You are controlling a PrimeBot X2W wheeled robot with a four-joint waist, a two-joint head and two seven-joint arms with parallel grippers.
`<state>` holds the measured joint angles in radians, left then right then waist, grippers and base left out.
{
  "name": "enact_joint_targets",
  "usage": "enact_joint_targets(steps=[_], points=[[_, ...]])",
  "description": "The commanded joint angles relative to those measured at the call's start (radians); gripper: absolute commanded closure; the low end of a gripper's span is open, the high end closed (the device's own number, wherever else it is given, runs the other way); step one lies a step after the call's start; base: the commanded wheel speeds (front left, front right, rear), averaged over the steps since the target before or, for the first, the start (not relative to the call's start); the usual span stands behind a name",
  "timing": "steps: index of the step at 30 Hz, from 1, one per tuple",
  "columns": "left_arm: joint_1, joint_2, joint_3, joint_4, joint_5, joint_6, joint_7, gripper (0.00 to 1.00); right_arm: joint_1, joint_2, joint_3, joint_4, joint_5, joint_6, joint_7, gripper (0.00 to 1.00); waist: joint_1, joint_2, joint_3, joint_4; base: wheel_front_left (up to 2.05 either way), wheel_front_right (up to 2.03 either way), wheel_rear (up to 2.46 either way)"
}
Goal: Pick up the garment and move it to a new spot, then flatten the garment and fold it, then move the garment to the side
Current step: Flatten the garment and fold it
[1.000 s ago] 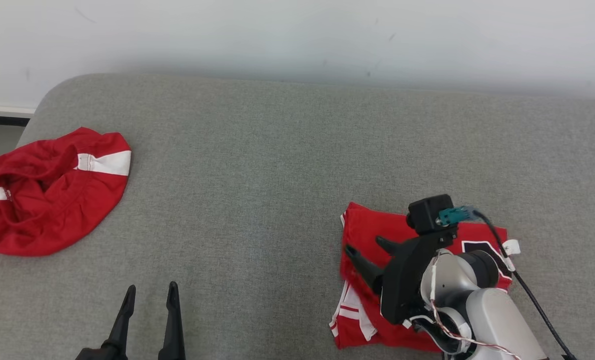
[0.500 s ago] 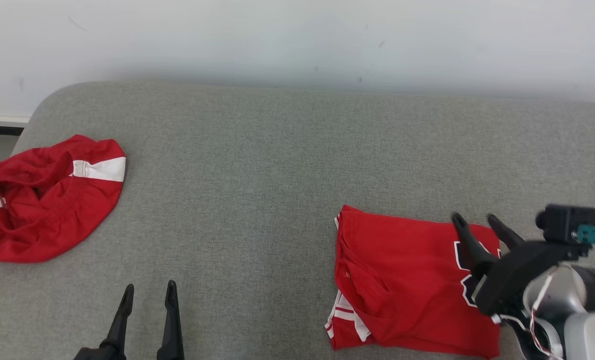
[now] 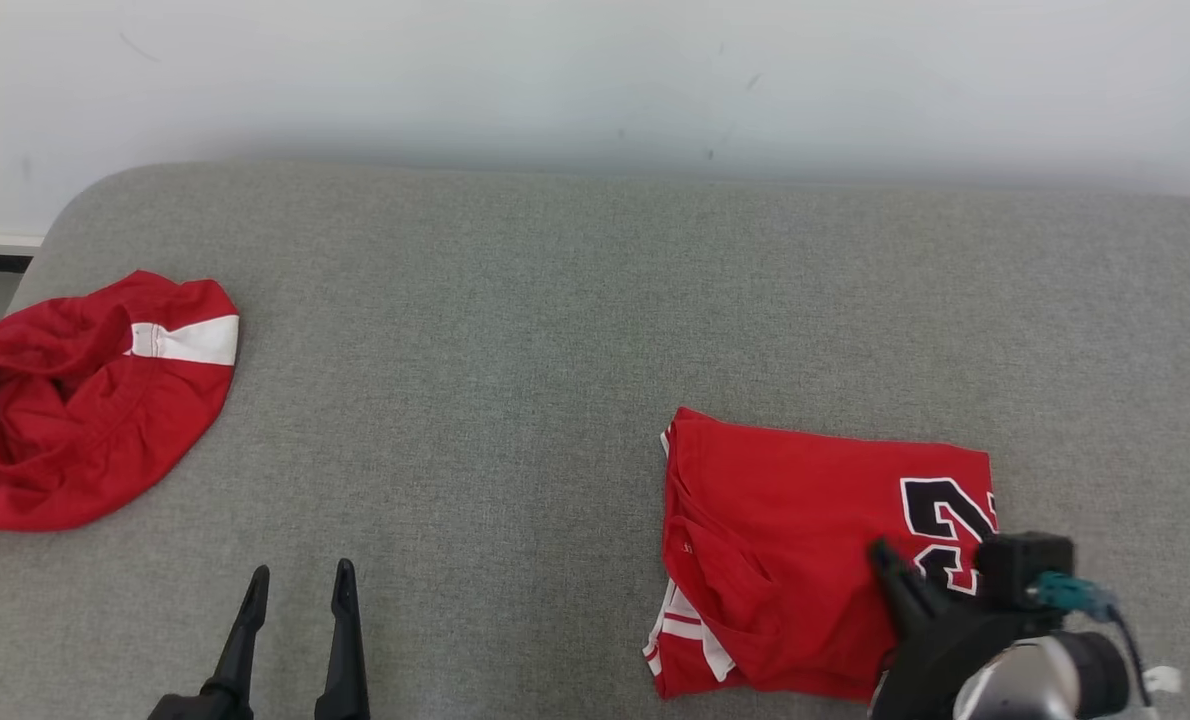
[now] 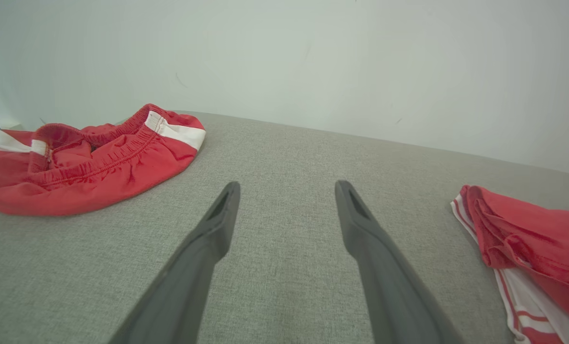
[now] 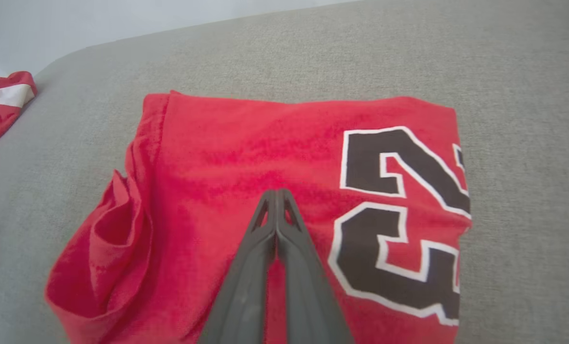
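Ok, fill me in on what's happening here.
A two-armed robot has a folded red jersey lying flat on the grey cushion. Its right gripper hovers over the jersey with fingers shut together, apparently pinching no cloth. The left gripper rests open, touching neither garment. Crumpled red shorts lie at the far left.

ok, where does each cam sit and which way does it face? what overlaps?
Head: on the head, facing forward and down at the grey cushion; left gripper lower left, right gripper lower right.
Left wrist: low over the cushion, along that open gripper toward the wall; red shorts at left.
Right wrist: above the folded jersey, looking down along that shut gripper.
Shared: all three show jersey and shorts.
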<state>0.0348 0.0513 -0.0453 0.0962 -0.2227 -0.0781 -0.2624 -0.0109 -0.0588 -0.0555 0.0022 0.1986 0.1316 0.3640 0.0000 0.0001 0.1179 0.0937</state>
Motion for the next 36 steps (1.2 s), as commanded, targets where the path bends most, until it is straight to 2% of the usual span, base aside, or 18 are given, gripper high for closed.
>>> enact_joint_targets(steps=[1,9,13,20,25,26,27,28,30,36], points=[[-0.002,-0.002,0.002,0.0,0.007,0.001,-0.003,0.0,0.005,0.004,0.009,0.005,-0.007,-0.002,-0.007,1.0,0.0,-0.0001,0.0,0.0,0.0,0.0,0.0],[-0.002,-0.002,-0.003,0.012,0.005,-0.006,-0.003,0.0,-0.034,0.008,0.147,0.132,-0.08,-0.002,-0.037,1.0,0.0,-0.0001,-0.003,0.012,0.0,0.0,0.0],[0.001,-0.002,-0.005,0.015,0.004,-0.008,-0.003,0.0,-0.067,0.01,0.239,0.184,-0.068,-0.002,-0.058,1.0,0.0,-0.0001,-0.007,0.021,0.0,0.0,0.0],[0.008,-0.002,-0.005,0.018,0.004,-0.009,-0.003,0.0,-0.102,0.01,0.441,0.236,0.03,-0.002,-0.065,1.0,0.0,-0.0001,-0.011,0.031,0.0,0.0,0.0],[0.013,-0.002,0.003,0.014,0.006,-0.008,-0.003,0.0,-0.112,0.01,0.534,0.19,0.156,-0.002,-0.091,1.0,0.0,-0.0001,-0.017,0.027,0.0,0.0,0.0],[0.015,-0.002,0.004,0.012,0.006,-0.007,-0.003,0.0,-0.113,0.01,0.54,0.175,0.179,-0.002,-0.102,0.72,0.0,-0.0001,-0.019,0.025,0.0,0.0,0.0],[0.017,-0.002,0.006,0.01,0.007,-0.006,-0.003,0.0,-0.114,0.01,0.545,0.157,0.199,-0.002,-0.114,0.06,0.0,-0.0001,-0.021,0.023,0.0,0.0,0.0],[0.019,-0.002,0.008,0.008,0.008,-0.005,-0.003,0.0,-0.112,0.01,0.541,0.139,0.219,-0.002,-0.128,0.0,0.0,-0.0001,-0.023,0.02,0.0,0.0,0.0],[0.02,-0.002,0.013,0.005,0.009,-0.003,-0.003,0.0,-0.11,0.009,0.518,0.109,0.236,-0.002,-0.159,0.0,0.0,-0.0001,-0.025,0.013,0.0,0.0,0.0],[0.025,-0.001,0.035,-0.012,0.003,0.005,-0.003,0.0,-0.067,0.01,0.351,0.002,0.23,-0.002,-0.259,0.0,0.0,-0.0001,-0.041,-0.016,0.0,0.0,0.0]])
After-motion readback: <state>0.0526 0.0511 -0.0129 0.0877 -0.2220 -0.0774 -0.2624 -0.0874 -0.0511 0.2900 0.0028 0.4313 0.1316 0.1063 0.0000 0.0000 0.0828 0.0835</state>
